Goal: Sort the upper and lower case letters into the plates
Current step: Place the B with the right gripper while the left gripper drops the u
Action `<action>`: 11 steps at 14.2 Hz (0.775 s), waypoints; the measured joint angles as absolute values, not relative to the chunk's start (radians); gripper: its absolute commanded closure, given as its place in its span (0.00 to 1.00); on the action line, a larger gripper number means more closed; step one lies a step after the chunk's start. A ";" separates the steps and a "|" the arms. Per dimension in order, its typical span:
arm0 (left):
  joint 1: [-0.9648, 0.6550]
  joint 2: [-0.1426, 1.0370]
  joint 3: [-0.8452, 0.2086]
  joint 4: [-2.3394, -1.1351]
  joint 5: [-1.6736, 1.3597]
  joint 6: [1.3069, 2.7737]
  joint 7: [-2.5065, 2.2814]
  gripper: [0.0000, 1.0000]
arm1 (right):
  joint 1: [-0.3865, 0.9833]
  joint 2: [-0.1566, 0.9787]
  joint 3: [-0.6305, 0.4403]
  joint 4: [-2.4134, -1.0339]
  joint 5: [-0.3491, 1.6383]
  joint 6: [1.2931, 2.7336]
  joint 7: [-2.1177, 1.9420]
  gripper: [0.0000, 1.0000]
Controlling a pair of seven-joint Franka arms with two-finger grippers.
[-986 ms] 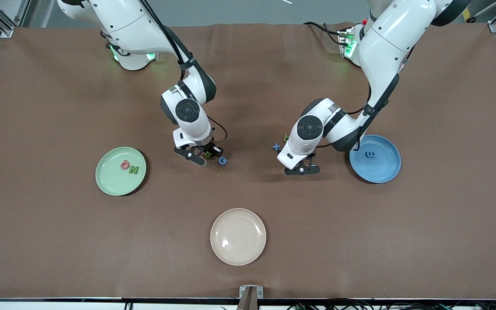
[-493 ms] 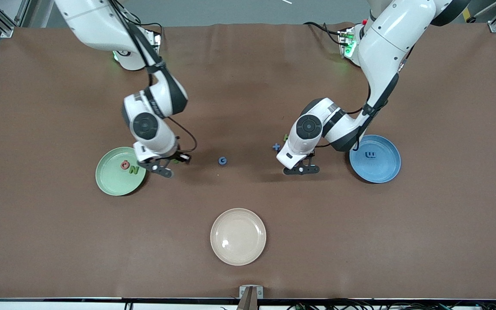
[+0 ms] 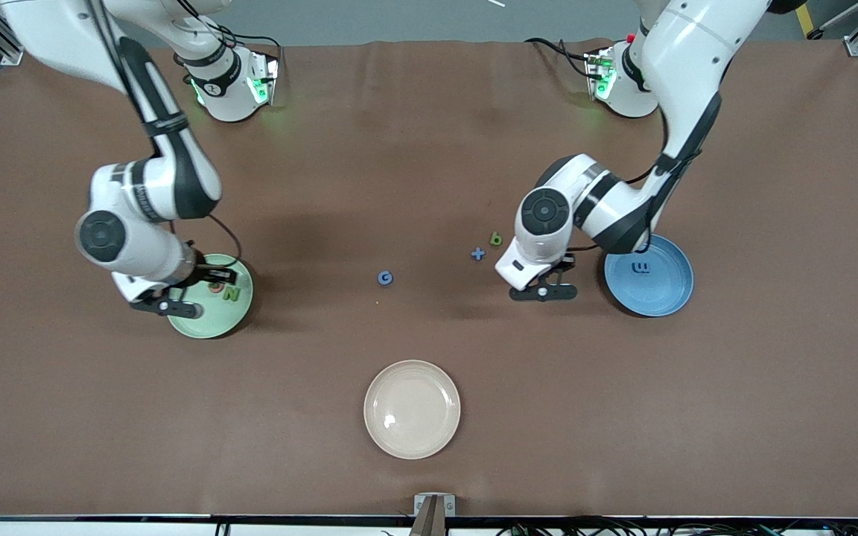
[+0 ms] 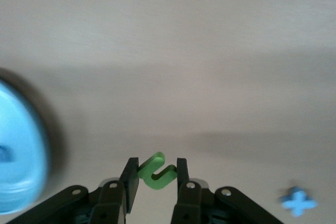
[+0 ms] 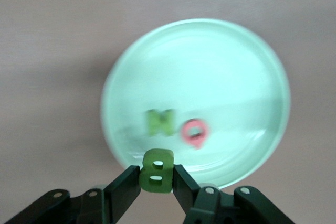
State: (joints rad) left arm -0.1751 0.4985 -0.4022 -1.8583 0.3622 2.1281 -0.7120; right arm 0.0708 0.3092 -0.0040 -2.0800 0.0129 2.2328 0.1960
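Both claws carry a letter to a plate.
Your right claw (image 5: 156, 182) grips the green B (image 5: 157, 170) over the green plate (image 5: 252, 77): release there. Your left claw (image 4: 153, 182) pinches the green u (image 4: 156, 170) near the blue plate (image 4: 18, 150): move over it.

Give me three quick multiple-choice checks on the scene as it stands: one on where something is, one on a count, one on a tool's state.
1. Where is the right tool?
A. over the pale green plate
B. over the cream plate
C. over the blue plate

2. How many letters lie in the pale green plate?
A. none
B. two
C. four

3. What is the left tool doing?
A. standing open and empty
B. shut on a blue x
C. shut on a green u

Answers: 1 A, the right wrist view looks down onto that plate's rim; 2 B, a green N and a pink Q lie there, while the green B is in the right tool; 3 C, the left wrist view shows the letter pinched between its fingers.
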 measured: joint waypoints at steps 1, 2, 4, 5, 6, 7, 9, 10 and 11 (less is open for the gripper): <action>-0.144 0.469 -0.404 -1.873 0.362 2.108 -0.662 0.82 | 0.029 0.310 -0.004 -2.093 0.013 2.249 0.141 0.99; -0.107 0.440 -0.406 -1.899 0.362 2.101 -0.611 0.82 | -0.004 0.312 -0.004 -2.109 0.013 2.277 0.096 0.98; -0.038 0.387 -0.409 -1.964 0.362 2.100 -0.520 0.82 | -0.043 0.329 -0.003 -2.146 0.013 2.344 0.045 0.98; -0.004 0.364 -0.409 -1.997 0.363 2.101 -0.472 0.82 | -0.052 0.342 -0.002 -2.159 0.013 2.371 0.034 0.98; 0.029 0.340 -0.410 -2.028 0.363 2.107 -0.429 0.82 | -0.055 0.357 -0.001 -2.168 0.013 2.392 0.031 0.95; 0.062 0.319 -0.411 -2.059 0.363 2.121 -0.393 0.82 | -0.055 0.371 0.002 -2.174 0.013 2.410 0.030 0.75; 0.130 0.283 -0.411 -2.122 0.363 2.178 -0.330 0.82 | -0.055 0.387 0.009 -2.177 0.013 2.426 0.030 0.00; 0.170 0.273 -0.411 -2.159 0.363 2.227 -0.291 0.82 | -0.055 0.388 0.011 -2.177 0.014 2.427 0.030 0.00; 0.214 0.268 -0.411 -2.195 0.363 2.282 -0.246 0.82 | -0.055 0.388 0.012 -2.177 0.014 2.427 0.030 0.00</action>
State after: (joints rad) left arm 0.2138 0.2682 -0.4109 -2.1954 0.3632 2.2815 -0.2461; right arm -0.0550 0.3879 0.0121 -2.1770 0.0136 2.4268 0.0303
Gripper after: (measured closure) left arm 0.670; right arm 0.498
